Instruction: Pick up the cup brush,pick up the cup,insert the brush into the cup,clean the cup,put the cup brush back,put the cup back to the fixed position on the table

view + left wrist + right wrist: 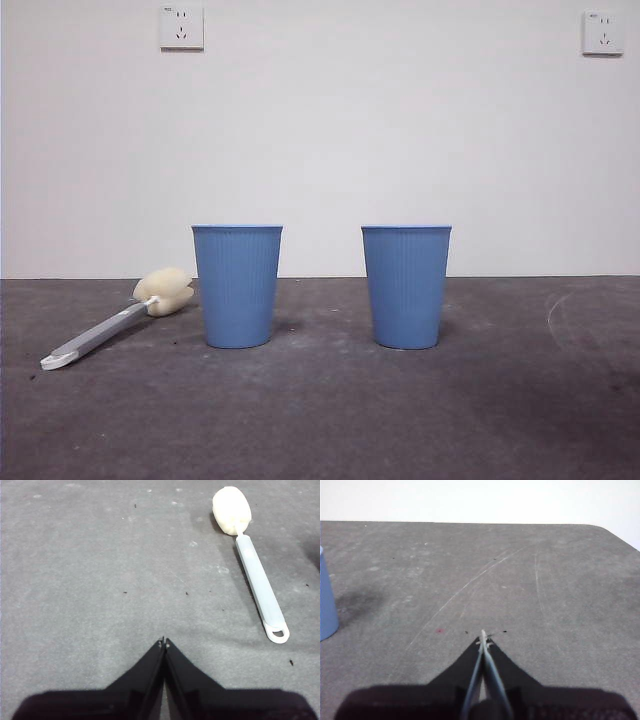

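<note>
Two identical blue ribbed cups stand upright on the dark grey table (320, 420): one cup (237, 285) left of centre, the other cup (406, 286) right of centre. The cup brush (120, 318) lies flat at the left, its cream sponge head beside the left cup. In the left wrist view the cup brush (252, 565) lies some way ahead and to the side of my left gripper (164, 642), which is shut and holds nothing. My right gripper (483, 639) is shut over bare table, with a blue cup's edge (327, 600) at the frame's side. Neither arm shows in the front view.
A white wall with two sockets (181, 27) (602, 32) stands behind the table. The table's far edge and rounded corner (600, 527) show in the right wrist view. Pale scratches (470, 585) mark the surface.
</note>
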